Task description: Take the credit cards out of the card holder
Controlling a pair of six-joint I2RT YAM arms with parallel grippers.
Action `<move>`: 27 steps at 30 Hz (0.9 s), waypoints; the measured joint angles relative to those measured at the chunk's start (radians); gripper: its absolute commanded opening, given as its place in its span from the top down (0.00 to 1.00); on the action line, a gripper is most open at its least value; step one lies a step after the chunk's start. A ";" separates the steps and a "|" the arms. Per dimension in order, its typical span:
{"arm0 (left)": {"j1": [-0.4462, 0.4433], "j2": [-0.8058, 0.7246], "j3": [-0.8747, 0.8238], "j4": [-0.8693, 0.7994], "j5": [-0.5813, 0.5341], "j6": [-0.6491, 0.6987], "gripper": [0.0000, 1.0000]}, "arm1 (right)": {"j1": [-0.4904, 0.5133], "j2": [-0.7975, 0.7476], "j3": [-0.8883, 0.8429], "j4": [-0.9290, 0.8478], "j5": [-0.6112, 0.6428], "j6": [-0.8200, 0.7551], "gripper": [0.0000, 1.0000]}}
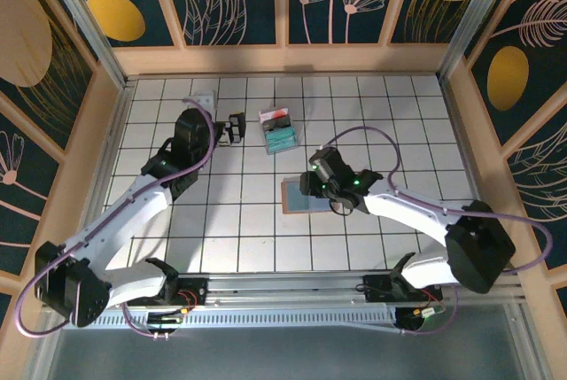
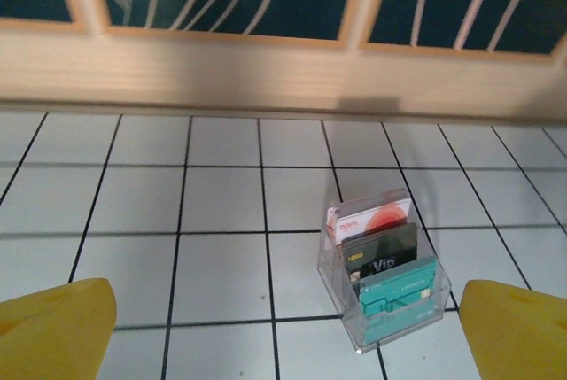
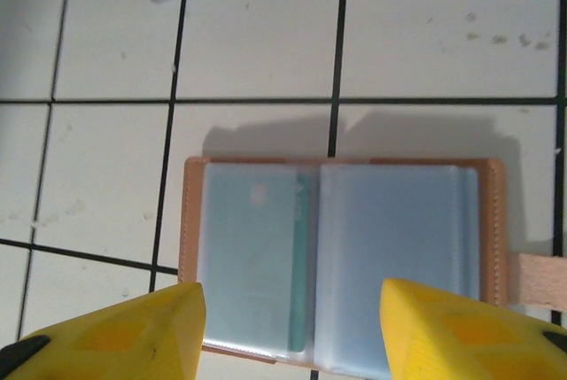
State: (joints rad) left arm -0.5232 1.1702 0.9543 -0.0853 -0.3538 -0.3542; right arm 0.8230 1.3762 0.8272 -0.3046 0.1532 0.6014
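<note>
Card holder (image 3: 399,247): open and flat on the tiled table (image 3: 443,34), grey-blue inner faces up, strap tab (image 3: 542,278) sticking out of one short side; near the table's middle, just ahead of the right arm. Contents: one teal card (image 3: 257,256) behind the clear plastic of one half; the other half looks empty (glare makes this uncertain). Right gripper (image 3: 291,296): poised over the holder's near edge, jaws about half apart, nothing held; the pads do not touch the holder. Left gripper (image 2: 283,327): spread fully wide, empty, facing a clear tray (image 2: 381,278) that holds three cards, well apart from the holder. Step in hand, as judged: draw out the teal card. Handling advice: pin the leather edge with one arm, pinch only the card's exposed edge, slide it along the pocket's opening rather than lifting, lest the whole holder come up.
</note>
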 measured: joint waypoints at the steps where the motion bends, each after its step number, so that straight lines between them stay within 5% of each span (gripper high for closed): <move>1: 0.000 -0.018 -0.019 0.003 -0.016 -0.029 0.01 | 0.016 0.024 0.016 -0.011 0.009 0.004 0.45; 16: 0.001 0.034 -0.008 0.018 -0.042 -0.168 0.01 | 0.146 0.310 0.192 -0.108 0.082 0.010 0.28; 27: 0.001 0.058 0.041 0.034 -0.024 -0.166 0.01 | 0.150 0.386 0.204 -0.116 0.078 0.005 0.29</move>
State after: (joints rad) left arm -0.5224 1.2282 0.9955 -0.0513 -0.3775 -0.5198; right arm 0.9730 1.7622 1.0317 -0.4210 0.2310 0.6064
